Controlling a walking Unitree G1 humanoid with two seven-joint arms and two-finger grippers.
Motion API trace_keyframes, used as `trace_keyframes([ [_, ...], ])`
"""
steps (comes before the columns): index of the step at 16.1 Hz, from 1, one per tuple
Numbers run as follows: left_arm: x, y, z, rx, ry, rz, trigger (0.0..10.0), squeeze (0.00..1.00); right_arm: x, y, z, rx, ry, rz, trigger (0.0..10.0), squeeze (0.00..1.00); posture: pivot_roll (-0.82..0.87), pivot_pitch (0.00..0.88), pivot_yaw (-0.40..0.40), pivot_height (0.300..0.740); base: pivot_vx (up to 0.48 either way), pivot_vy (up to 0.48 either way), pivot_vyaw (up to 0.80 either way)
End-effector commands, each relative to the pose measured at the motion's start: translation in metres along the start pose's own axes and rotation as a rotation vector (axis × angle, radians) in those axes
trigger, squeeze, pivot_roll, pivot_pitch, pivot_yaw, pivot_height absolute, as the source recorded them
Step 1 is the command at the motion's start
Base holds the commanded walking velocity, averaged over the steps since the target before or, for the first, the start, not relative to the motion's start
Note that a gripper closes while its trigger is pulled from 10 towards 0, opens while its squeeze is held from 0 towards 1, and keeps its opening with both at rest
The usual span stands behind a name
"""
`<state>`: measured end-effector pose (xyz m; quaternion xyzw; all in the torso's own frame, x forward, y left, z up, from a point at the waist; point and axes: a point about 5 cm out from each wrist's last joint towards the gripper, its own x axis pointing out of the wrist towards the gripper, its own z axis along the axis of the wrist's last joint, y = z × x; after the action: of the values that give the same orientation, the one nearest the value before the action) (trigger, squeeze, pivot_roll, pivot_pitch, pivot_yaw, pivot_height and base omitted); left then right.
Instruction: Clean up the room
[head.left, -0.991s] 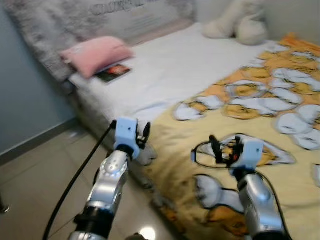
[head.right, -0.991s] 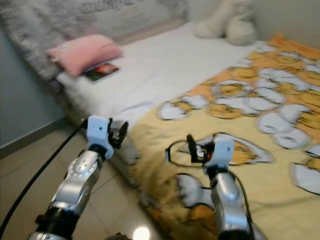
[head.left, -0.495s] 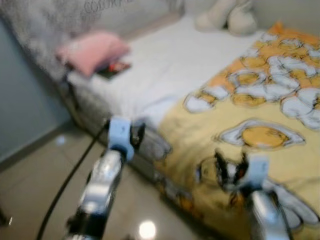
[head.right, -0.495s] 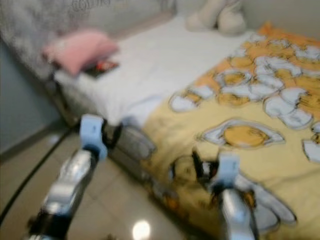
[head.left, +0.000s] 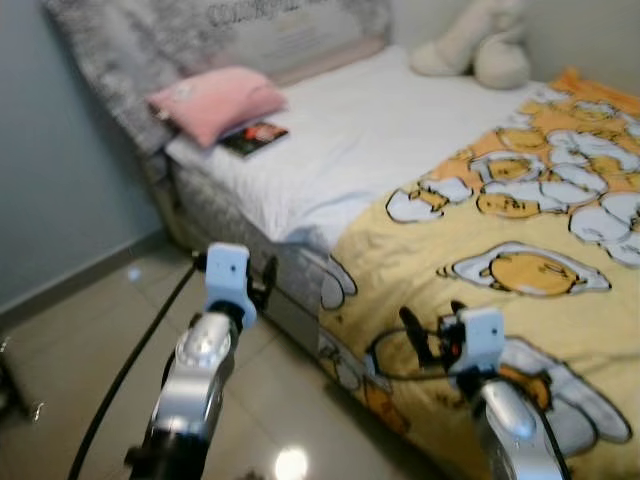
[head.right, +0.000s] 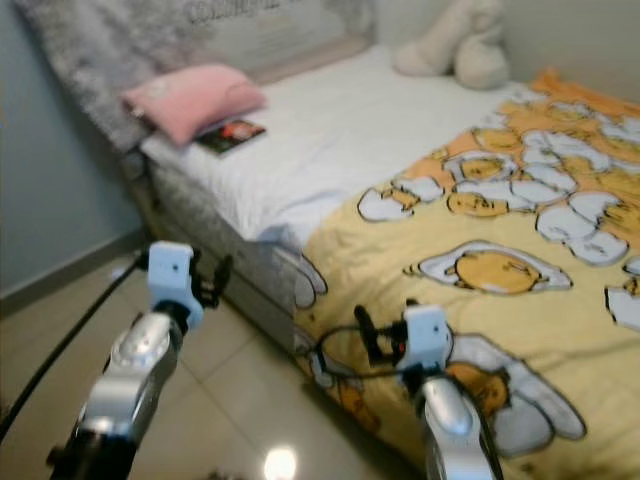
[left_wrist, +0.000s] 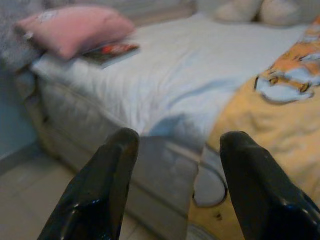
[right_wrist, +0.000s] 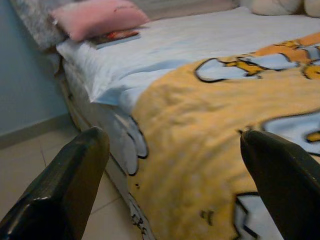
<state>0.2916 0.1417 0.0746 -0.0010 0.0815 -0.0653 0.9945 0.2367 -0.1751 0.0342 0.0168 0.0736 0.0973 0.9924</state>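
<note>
A bed fills the scene, with a white sheet (head.left: 370, 140) and a yellow egg-patterned blanket (head.left: 520, 230) hanging over its near edge. At the head end a pink pillow (head.left: 215, 100) lies partly on top of a book (head.left: 255, 138). A cream plush toy (head.left: 480, 50) sits at the far corner. My left gripper (head.left: 265, 285) is held open over the floor, just short of the bed's side. My right gripper (head.left: 430, 335) is open above the blanket's near edge. Neither holds anything, and their fingers (left_wrist: 110, 185) (right_wrist: 75, 180) are wide apart.
A grey fuzzy headboard (head.left: 130, 50) stands behind the pillow, against a blue-grey wall (head.left: 60, 180). Beige floor tiles (head.left: 80, 340) spread to the left of the bed. A black cable (head.left: 130, 370) hangs along my left arm.
The whole picture has shifted and sharpened after a blur, so the camera moved; more floor and bed side now show. Both grippers stay open and empty.
</note>
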Motion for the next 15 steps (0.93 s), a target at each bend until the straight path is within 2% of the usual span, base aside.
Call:
trace_keyframes([
  [1,0.002,0.000,-0.002,-0.015,0.028,0.026,10.0,0.00,-0.001,-0.008,0.003,0.023,-0.015,-0.041,10.0,0.00,-0.02,0.000,0.049,0.740,0.000,-0.480,0.44],
  [4,-0.007,0.006,0.000,0.086,0.003,0.016,10.0,0.00,-0.013,-0.014,0.000,0.061,-0.017,-0.089,10.0,0.00,0.00,0.000,0.054,0.740,0.000,-0.480,0.43],
  [5,-0.012,0.009,-0.001,0.044,0.023,0.037,10.0,0.00,-0.017,-0.014,-0.003,0.071,-0.004,-0.090,10.0,0.00,0.00,0.000,0.053,0.740,0.000,-0.480,0.43],
  [7,-0.011,0.006,0.003,0.024,0.021,0.046,10.0,0.00,-0.018,-0.013,-0.007,0.075,0.009,-0.078,10.0,0.00,0.02,0.000,0.058,0.740,0.000,0.000,0.43],
  [9,-0.002,-0.001,0.013,0.066,-0.018,0.034,10.0,0.00,-0.012,-0.012,-0.005,0.089,0.004,-0.072,10.0,0.00,0.02,0.000,0.063,0.740,0.000,0.000,0.43],
  [10,0.000,0.000,0.012,0.065,-0.014,0.044,10.0,0.00,-0.010,-0.010,-0.004,0.087,0.000,-0.055,10.0,0.00,0.02,0.000,0.063,0.740,0.000,0.000,0.42],
  [12,-0.002,0.001,0.014,0.032,-0.029,0.051,10.0,0.00,-0.010,-0.009,-0.003,0.077,0.006,-0.034,10.0,0.00,0.02,0.000,0.064,0.740,0.189,0.000,0.41],
  [14,-0.003,-0.004,0.015,0.030,-0.027,0.048,10.0,0.00,-0.011,-0.014,-0.015,0.051,0.099,-0.036,10.0,0.00,0.02,0.000,0.069,0.740,0.382,0.291,0.41],
  [15,0.000,-0.007,0.015,0.029,-0.026,0.048,10.0,0.00,-0.008,-0.022,-0.022,0.062,0.163,-0.109,10.0,0.00,0.02,0.000,0.074,0.740,0.382,0.289,0.56],
])
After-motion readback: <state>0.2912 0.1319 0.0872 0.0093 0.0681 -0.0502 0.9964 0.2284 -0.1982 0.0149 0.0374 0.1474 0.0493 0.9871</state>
